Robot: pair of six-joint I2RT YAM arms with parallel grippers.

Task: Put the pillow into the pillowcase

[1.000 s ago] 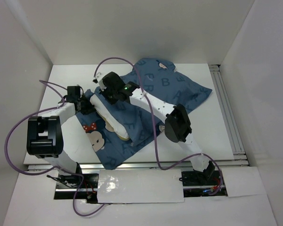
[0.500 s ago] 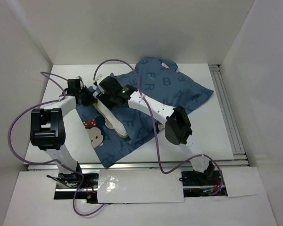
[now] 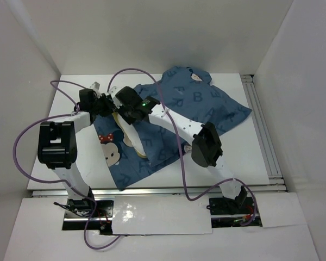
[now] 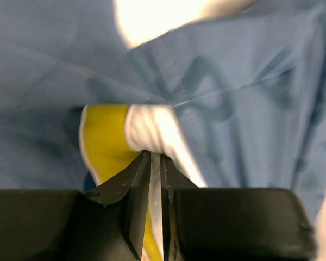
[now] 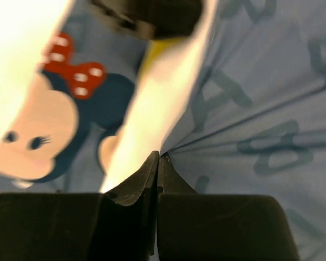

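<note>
Pillowcase (image 3: 198, 106) pulled rearward; right jaws clamp its edge, left jaws clamp pillow (image 4: 150, 128).

Both arms reach to the far left, wrists almost meeting; the left tool (image 4: 155, 157) is slightly open and the right tool (image 5: 158, 157) is pinched closed.

The blue letter-printed cloth pillowcase (image 3: 201, 106) is matt, thin and creased. The soft white fabric pillow (image 3: 131, 144) looks smooth. The left gripper (image 4: 155, 157) and right gripper (image 5: 158, 159) are matt black plastic.

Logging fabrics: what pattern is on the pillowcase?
The pillowcase is blue with darker letters and mouse faces; top view.
</note>
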